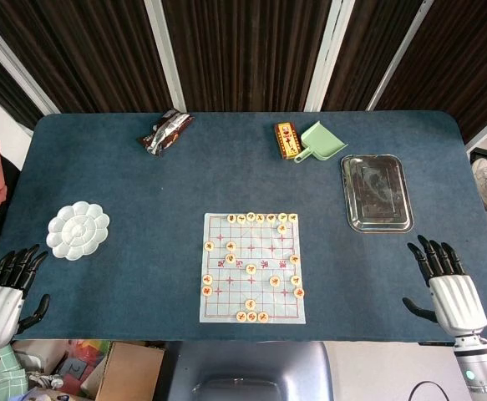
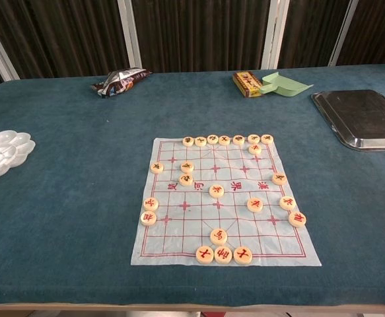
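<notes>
We judged nothing was yet begun: our left hand [image 1: 5, 288] and right hand [image 1: 448, 280] lay empty, fingers spread, at the frame's lower corners; the next move called for reaching toward the metal tray.

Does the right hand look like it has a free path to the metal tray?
Probably yes. The right hand rests open at the table's near right edge, and the metal tray lies just beyond it, with only bare blue cloth between them and nothing on the tray.

Each robot hand, left [image 1: 7, 288] and right [image 1: 448, 280], rests spread-fingered, well apart from the chess board [image 1: 252, 267].
</notes>
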`<state>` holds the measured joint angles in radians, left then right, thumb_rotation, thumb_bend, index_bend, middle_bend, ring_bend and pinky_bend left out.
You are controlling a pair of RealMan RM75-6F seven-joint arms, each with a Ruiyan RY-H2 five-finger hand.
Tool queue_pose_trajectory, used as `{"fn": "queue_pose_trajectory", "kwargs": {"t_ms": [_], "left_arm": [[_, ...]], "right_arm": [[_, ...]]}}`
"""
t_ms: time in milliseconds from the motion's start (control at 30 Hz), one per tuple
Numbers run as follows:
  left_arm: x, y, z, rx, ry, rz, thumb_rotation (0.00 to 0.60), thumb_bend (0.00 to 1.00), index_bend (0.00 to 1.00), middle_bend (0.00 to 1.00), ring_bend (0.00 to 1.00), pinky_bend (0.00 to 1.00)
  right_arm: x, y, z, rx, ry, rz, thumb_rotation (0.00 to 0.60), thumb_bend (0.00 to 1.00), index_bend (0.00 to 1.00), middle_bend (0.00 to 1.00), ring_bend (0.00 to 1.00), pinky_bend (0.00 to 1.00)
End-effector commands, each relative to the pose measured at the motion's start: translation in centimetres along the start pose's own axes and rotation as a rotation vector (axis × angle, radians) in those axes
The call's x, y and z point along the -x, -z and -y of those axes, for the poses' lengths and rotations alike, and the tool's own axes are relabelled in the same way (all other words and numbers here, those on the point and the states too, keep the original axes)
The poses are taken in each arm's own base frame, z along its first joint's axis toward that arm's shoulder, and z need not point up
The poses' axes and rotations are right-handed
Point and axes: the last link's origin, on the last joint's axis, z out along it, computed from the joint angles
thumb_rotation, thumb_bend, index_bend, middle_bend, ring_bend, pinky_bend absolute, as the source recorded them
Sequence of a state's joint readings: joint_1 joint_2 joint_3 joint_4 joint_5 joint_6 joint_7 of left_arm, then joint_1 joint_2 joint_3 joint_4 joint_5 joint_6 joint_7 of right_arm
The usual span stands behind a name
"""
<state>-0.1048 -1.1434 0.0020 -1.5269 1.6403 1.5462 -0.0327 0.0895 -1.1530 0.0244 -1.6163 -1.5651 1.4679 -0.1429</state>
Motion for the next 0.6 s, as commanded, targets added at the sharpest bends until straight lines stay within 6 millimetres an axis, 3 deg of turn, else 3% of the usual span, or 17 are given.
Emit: {"fn": "queue_pose_trajectory", "kwargs": {"t_ms": [33, 200, 333, 600], "left_arm": [[0.0, 0.0, 0.0, -0.002, 0.002, -0.003, 0.6, 0.44, 0.0, 0.0, 0.0, 0.06], [-0.1, 0.1, -0.1, 0.012, 0.013, 0.002, 0.6, 0.44, 0.0, 0.0, 0.0, 0.06], [-0.1, 0.0, 0.0, 0.016, 0.027, 0.006, 0.6, 0.44, 0.0, 0.0, 0.0, 0.06], [0.3, -0.3, 0.1, 0.017, 0.022, 0.036, 0.6, 0.44, 0.0, 0.0, 0.0, 0.06]], "right_arm": [[0.1, -0.1, 0.1, -0.006, 0.002, 0.002, 0.6, 0.3, 0.0, 0.0, 0.0, 0.0], [0.5, -0.3, 0.9, -0.037, 0.002, 0.013, 0.6, 0.3, 0.0, 0.0, 0.0, 0.0], [0.8, -1.4, 2.6, -0.137, -0.02, 0.046, 0.6, 0.3, 0.01, 0.0, 0.0, 0.0], [0.8, -6.3, 9.1, -0.42, 0.003, 0.119, 0.6, 0.3, 0.25, 0.0, 0.0, 0.0]]}}
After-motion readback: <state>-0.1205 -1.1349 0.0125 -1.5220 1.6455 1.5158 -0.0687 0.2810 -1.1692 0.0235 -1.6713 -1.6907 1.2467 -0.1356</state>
